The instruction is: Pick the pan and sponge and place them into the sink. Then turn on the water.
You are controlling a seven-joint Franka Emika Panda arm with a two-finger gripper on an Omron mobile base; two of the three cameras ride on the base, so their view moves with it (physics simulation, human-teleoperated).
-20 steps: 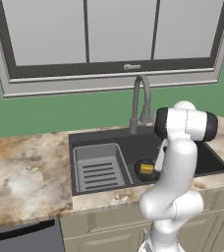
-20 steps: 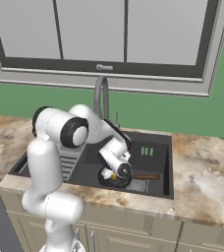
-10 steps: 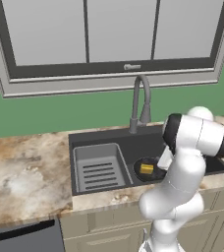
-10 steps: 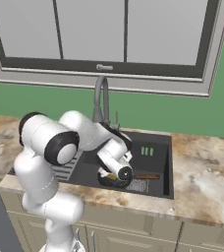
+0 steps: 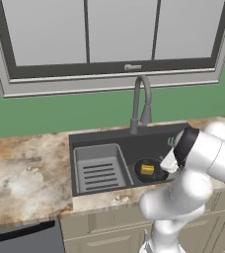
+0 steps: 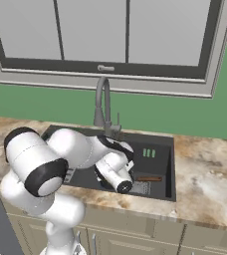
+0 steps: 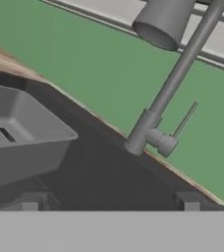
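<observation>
sink: wide dark charcoal basin, grey ribbed rack at its left end
faucet: grey gooseneck on the back rim, no stream; its thin side lever looks like the next target
pan: small black frying pan near the front wall, yellow sponge inside
gripper: fingers spread, empty
room: open basin ahead, mind the spout overhead

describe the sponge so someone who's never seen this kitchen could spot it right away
Start at the window, drop to the grey gooseneck faucet and the dark sink below it. Right of the grey ribbed rack insert lies a round black pan, and the sponge sits in it. It is the small yellow block, the one bright thing among greys and blacks.
</observation>
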